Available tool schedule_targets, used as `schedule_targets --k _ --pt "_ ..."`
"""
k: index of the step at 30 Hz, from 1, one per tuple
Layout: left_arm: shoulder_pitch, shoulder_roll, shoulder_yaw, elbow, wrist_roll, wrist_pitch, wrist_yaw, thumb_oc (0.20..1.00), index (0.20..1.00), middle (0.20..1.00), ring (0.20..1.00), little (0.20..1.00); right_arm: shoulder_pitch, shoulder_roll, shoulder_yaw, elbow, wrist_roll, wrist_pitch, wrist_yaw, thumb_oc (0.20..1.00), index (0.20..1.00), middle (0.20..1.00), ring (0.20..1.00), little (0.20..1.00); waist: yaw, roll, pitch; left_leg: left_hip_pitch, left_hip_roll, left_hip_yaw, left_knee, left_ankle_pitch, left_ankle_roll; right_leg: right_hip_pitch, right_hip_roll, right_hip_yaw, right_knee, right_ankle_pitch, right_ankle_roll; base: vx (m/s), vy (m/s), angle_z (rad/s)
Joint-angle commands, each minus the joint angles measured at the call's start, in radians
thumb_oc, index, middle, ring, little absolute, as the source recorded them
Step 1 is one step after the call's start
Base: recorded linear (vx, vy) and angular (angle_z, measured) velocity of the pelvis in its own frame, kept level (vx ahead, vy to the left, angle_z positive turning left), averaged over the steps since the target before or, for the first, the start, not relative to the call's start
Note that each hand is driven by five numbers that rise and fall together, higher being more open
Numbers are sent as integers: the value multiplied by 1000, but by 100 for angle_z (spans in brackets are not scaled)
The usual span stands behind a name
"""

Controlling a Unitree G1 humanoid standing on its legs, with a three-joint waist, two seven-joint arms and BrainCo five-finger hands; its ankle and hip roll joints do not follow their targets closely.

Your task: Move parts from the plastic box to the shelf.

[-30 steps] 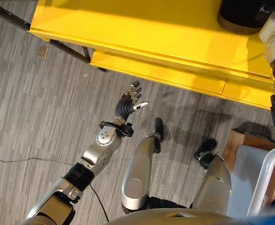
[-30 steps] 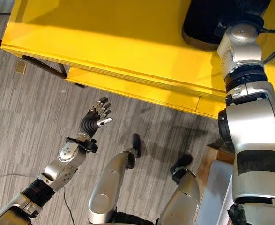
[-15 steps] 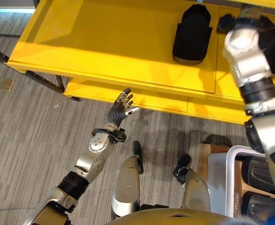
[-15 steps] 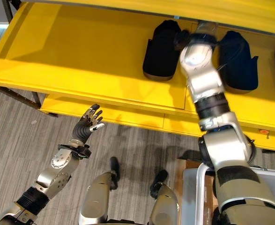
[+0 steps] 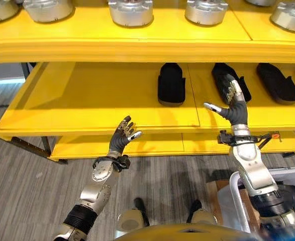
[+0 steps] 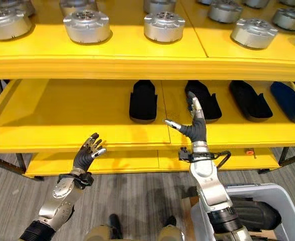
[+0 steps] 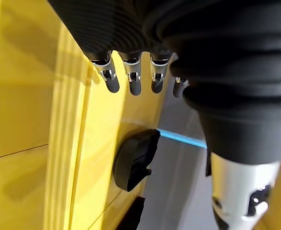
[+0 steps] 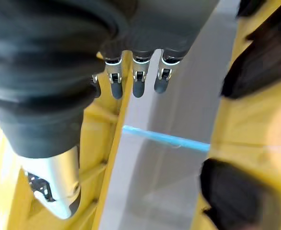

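Several black parts lie in a row on the yellow shelf's middle level (image 5: 87,108): one (image 5: 171,84) near the centre, one (image 5: 222,78) beside it, more (image 5: 278,83) further right. My right hand (image 5: 233,109) is held upright in front of the second part, fingers straight, open and empty. My left hand (image 5: 122,138) is raised before the shelf's front edge, open and empty too. The grey plastic box (image 6: 260,190) stands at the lower right with black parts (image 6: 258,213) inside. In the wrist views, straight fingers (image 7: 130,81) (image 8: 138,81) point toward black parts (image 7: 135,158) (image 8: 236,196).
The upper shelf level (image 6: 112,50) carries several round silver metal parts (image 6: 86,25) (image 6: 164,25) (image 6: 253,31). A lower yellow level (image 5: 152,145) sits under the middle one. Bare yellow surface lies left of the black parts. Grey floor (image 6: 137,201) stretches below.
The camera has tilted up from the floor to the shelf. My right hand has drawn back from among the black parts on the middle level. The left hand stays raised and open.
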Motion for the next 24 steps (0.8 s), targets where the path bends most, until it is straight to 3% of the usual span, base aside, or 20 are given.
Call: schedule_targets --k 1,2,3,4,5,7,10,13,15,16,18,19,24 --pt "-76 29 -12 -26 70 -55 -1 1000 1000 1000 1000 1000 -96 23 -16 -64 44 -79 13 1000 1000 1000 1000 1000 -13 -20 41 -54 32 -51 4 42 -33 19 -123 51 -59 368 118 -38 124 -2" --pt "-85 25 -14 -21 70 -61 8 1000 1000 1000 1000 1000 -102 32 -4 -63 45 -77 9 1000 1000 1000 1000 1000 -22 -7 49 -49 36 -45 -14 25 -40 -9 -114 59 -66 414 118 -160 258 -52" --pt "-86 29 -1 -29 65 -68 30 1000 1000 1000 1000 1000 -138 46 33 -51 69 -75 8 1000 1000 1000 1000 1000 -26 22 70 -37 57 29 -99 59 -44 -70 -93 -46 -65 403 118 -124 217 -85" --pt "-86 28 0 -30 65 -68 29 1000 1000 1000 1000 1000 -139 46 34 -51 69 -74 8 1000 1000 1000 1000 1000 -27 24 71 -34 57 29 -104 62 -45 -71 -92 -47 -62 400 118 -123 271 -143" --pt "-83 27 2 -32 64 -67 26 1000 1000 1000 1000 1000 -141 37 38 -57 75 -78 17 1000 1000 1000 1000 1000 -29 27 75 -24 60 53 -125 69 -43 -78 -88 -81 -27 357 118 0 211 -141" --pt "-66 26 9 -35 55 -61 20 1000 1000 1000 1000 1000 -144 36 48 -59 97 -80 28 1000 1000 1000 1000 1000 -24 25 89 -1 59 102 -142 72 -30 -93 -79 -153 59 271 118 -1 295 -112" --pt "13 42 46 -72 50 -50 24 1000 1000 1000 1000 1000 -201 57 92 -27 109 -77 28 1000 1000 1000 1000 1000 23 6 109 46 57 223 -141 53 -3 -38 -103 -302 199 169 103 -37 207 -125" --pt "81 37 84 -97 -2 -42 30 1000 1000 1000 1000 1000 -257 63 129 -7 117 -66 24 1000 1000 1000 1000 1000 66 -14 107 53 90 336 -73 44 -14 49 -121 -412 109 156 96 -100 -51 -174" --pt "85 26 86 -84 -13 -39 38 1000 1000 1000 1000 1000 -240 55 121 -27 128 -71 23 1000 1000 1000 1000 1000 56 -16 100 35 120 353 -43 58 -32 37 -80 -370 69 118 75 -119 -191 -88" --pt "93 27 95 -86 -19 -47 38 1000 1000 1000 1000 1000 -230 41 116 -45 132 -72 29 1000 1000 1000 1000 1000 34 -8 99 32 163 386 -16 79 -46 30 -55 -352 61 94 59 -61 -170 -111" --pt "101 22 92 -89 -18 -47 35 1000 1000 1000 1000 1000 -219 32 111 -50 131 -72 31 1000 1000 1000 1000 1000 26 -3 94 43 187 409 -12 92 -57 27 -30 -332 47 70 43 -71 -135 -134" --pt "110 18 86 -88 -17 -49 22 1000 1000 1000 1000 1000 -195 14 89 -60 130 -75 34 1000 1000 1000 1000 1000 7 3 85 55 210 429 -29 123 -76 23 11 -285 14 48 27 -108 -184 -124" --pt "147 -7 74 -81 -19 -43 -11 1000 1000 1000 1000 1000 -130 -14 40 -76 127 -83 35 1000 1000 1000 1000 1000 -23 26 64 86 257 458 -57 191 -121 29 84 -225 -26 3 -2 -57 -151 -72"
